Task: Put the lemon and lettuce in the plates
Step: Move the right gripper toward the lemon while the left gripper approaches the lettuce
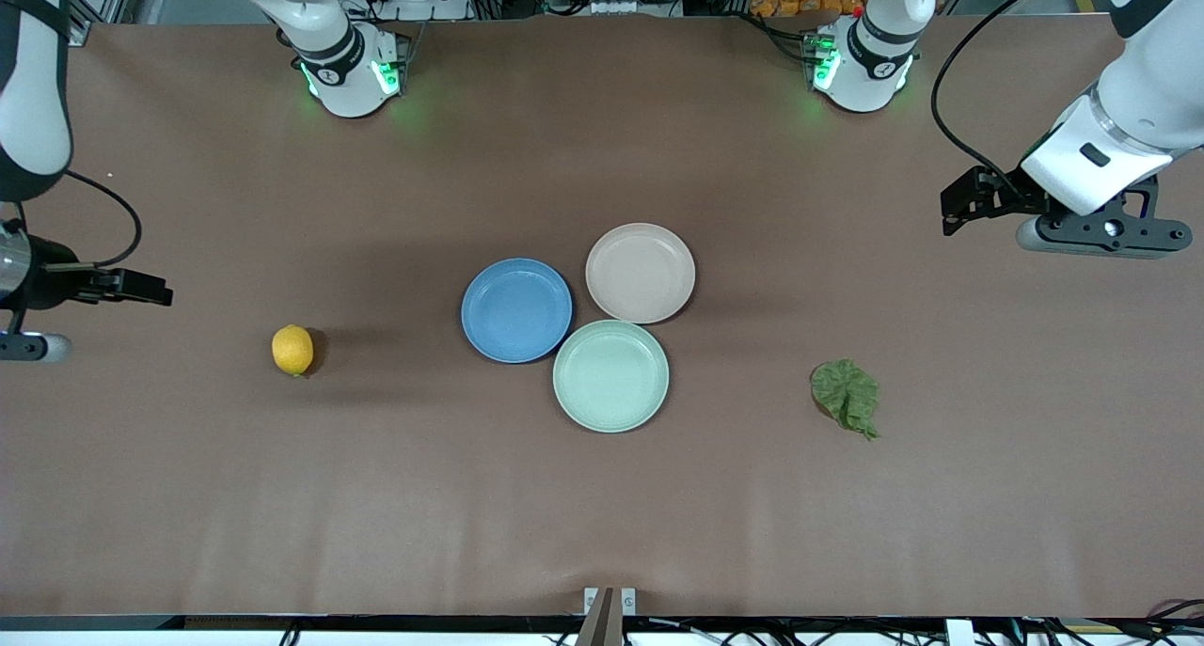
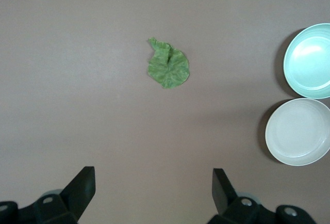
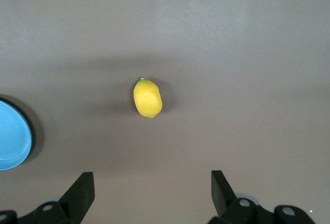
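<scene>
The yellow lemon (image 1: 293,349) (image 3: 147,98) lies on the brown table toward the right arm's end. The green wrinkly lettuce (image 1: 846,397) (image 2: 168,65) lies toward the left arm's end. Mid-table, the blue plate (image 1: 516,309) (image 3: 13,133) and the beige-pink plate (image 1: 641,273) (image 2: 299,131) sit close together, and nothing lies in either. My right gripper (image 1: 155,289) (image 3: 152,177) hangs open over bare table at its end, apart from the lemon. Over bare table at the other end, my left gripper (image 1: 945,212) (image 2: 153,175) is open too, apart from the lettuce.
A mint-green plate (image 1: 610,375) (image 2: 309,60) sits against the other two, nearest to the front camera. The arm bases (image 1: 353,72) stand along the table's back edge. Bare brown table surrounds the lemon and the lettuce.
</scene>
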You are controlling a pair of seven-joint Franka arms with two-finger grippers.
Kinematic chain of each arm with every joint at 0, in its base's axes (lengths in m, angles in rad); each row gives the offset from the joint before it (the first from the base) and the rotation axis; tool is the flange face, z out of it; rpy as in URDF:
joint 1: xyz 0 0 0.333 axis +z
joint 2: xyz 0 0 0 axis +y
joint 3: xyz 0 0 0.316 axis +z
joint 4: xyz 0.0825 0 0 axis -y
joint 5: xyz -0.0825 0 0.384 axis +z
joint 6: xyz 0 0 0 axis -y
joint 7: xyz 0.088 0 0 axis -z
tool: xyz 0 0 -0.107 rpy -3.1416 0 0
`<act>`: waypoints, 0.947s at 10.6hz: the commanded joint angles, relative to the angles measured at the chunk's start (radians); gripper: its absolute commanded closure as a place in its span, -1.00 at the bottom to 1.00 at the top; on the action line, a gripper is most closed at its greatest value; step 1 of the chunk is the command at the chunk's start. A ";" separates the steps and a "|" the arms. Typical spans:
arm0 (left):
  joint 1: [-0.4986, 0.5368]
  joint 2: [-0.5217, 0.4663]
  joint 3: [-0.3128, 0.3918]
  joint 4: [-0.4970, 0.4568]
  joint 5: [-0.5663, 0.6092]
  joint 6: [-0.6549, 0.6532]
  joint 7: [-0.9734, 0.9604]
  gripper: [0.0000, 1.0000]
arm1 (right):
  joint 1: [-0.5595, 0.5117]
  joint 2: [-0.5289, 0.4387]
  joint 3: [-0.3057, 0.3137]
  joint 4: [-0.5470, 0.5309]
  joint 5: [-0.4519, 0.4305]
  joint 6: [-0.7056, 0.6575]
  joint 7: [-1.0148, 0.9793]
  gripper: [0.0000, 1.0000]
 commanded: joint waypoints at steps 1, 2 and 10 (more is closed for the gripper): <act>0.003 -0.015 -0.004 -0.018 -0.022 0.016 -0.012 -1.00 | -0.008 -0.012 0.011 -0.060 -0.001 0.051 -0.009 -1.00; 0.002 -0.015 -0.004 -0.020 -0.022 0.016 -0.012 -1.00 | -0.008 -0.012 0.011 -0.076 -0.001 0.063 -0.009 -1.00; 0.006 -0.013 -0.004 -0.038 -0.020 0.037 -0.010 -1.00 | -0.002 -0.006 0.011 -0.232 -0.001 0.235 -0.008 -1.00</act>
